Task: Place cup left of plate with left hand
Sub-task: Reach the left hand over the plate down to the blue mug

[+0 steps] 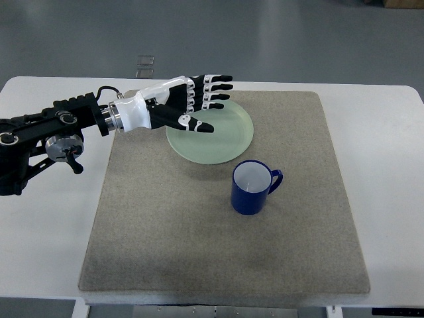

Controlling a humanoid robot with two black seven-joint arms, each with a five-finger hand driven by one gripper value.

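Observation:
A blue cup [251, 187] with a white inside stands upright on the grey mat [218, 252], its handle pointing right, just below the right part of a pale green plate [222, 136]. My left hand [202, 106] reaches in from the left, hovering over the plate's upper left rim. Its fingers are stretched out straight and the thumb is spread, holding nothing. It is well apart from the cup, up and to the left of it. No right arm shows.
The mat lies on a white table [384, 132]. The black left forearm [46, 132] stretches over the table's left side. A small clear object [144, 63] sits beyond the table's far edge on the grey floor.

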